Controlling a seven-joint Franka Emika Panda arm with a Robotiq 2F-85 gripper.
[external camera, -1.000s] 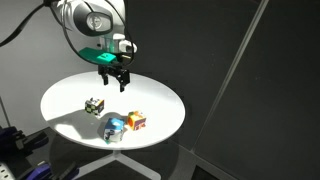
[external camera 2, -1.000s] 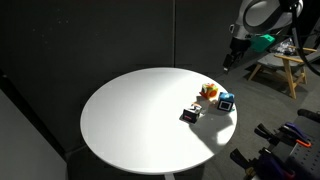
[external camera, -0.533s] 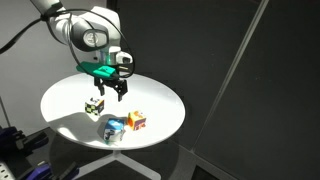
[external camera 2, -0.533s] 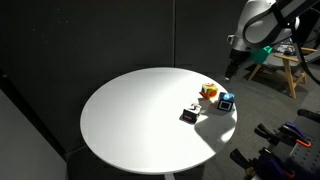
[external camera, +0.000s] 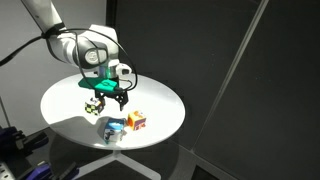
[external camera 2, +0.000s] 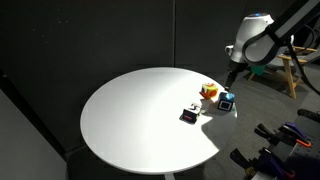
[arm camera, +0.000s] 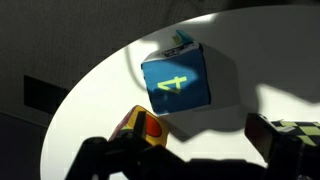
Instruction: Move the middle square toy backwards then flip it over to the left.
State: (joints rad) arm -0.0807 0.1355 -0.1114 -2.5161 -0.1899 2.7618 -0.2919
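The gripper point(external camera: 110, 98) hangs well above the round white table point(external camera: 160, 100), its jaws spread wide and holding nothing. In the wrist view the two dark fingers point(arm camera: 100, 155) enter from the bottom edge, one on each side. The middle square toy point(arm camera: 177, 85) sits on the table between and beyond them, toward 12 o'clock from the claw. Its light blue top face carries a pale mark like a 4, and nothing touches it. Two neighbours crowd the approach. The orange, yellow and red cube point(arm camera: 141, 125) lies at about 7 o'clock from the blue toy, just beside one finger. The yellow-green, black and white cube point(arm camera: 292, 130) lies at about 4 o'clock, close to the opposite finger. In an exterior view the blue toy point(external camera: 113, 128) rests near the table's front rim, with the orange cube point(external camera: 136, 121) at its 2 o'clock. The dark cube point(external camera: 93, 104) stands at its 11 o'clock, partly overlapped by the gripper. A black curtain point(external camera: 250, 80) backs the table, and a wooden chair point(external camera 2: 287, 68) stands beyond it in an exterior view.
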